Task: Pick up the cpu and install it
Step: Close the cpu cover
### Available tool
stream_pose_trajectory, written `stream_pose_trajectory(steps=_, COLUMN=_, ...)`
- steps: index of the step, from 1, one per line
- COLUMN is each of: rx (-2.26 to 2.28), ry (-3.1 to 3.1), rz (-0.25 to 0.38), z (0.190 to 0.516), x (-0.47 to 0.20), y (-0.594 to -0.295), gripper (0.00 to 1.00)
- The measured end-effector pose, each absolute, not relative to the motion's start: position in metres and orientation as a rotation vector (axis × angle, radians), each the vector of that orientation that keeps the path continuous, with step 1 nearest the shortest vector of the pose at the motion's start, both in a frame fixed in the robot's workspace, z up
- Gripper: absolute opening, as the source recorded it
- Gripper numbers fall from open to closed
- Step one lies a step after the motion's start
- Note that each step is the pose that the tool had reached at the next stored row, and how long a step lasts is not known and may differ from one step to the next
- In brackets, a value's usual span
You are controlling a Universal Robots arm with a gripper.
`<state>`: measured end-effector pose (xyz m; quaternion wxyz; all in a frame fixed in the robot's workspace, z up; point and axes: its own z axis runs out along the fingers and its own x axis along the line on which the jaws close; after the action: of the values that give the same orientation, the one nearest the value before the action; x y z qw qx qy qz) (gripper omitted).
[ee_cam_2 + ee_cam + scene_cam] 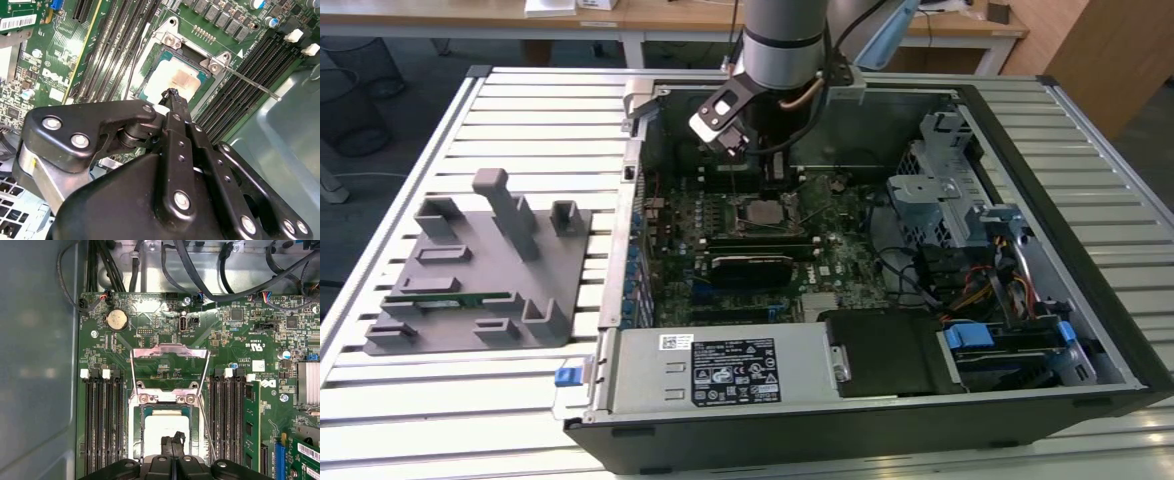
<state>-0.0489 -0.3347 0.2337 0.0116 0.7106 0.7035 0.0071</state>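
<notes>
Slatted metal tabletop (pixel 520 110) carries the open computer case (pixel 1107 330), and my arm reaches down into it over the socket (pixel 165 398). The cpu (pixel 159 424) lies flat inside the socket, silvery top up, with the load plate (pixel 170 352) swung back off it and the thin lever (pixel 206 427) standing free beside the socket. My gripper (pixel 173 439) hangs directly above the socket, its two fingers pressed together with nothing between them that I can see. The fingertips (pixel 172 93) point straight down at the chip, over the part of its lid farthest from the socket's hinge. I judge them very close to the metal; whether they touch it I cannot tell. The chip is square, so no axis matters; it sits squarely below me.
</notes>
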Motion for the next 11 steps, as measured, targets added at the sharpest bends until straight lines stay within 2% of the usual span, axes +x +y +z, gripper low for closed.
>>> stream_pose_trajectory(steps=11, rx=2.216, ry=2.194, rz=0.023, z=0.25, x=-0.049, y=-0.335, gripper=0.11)
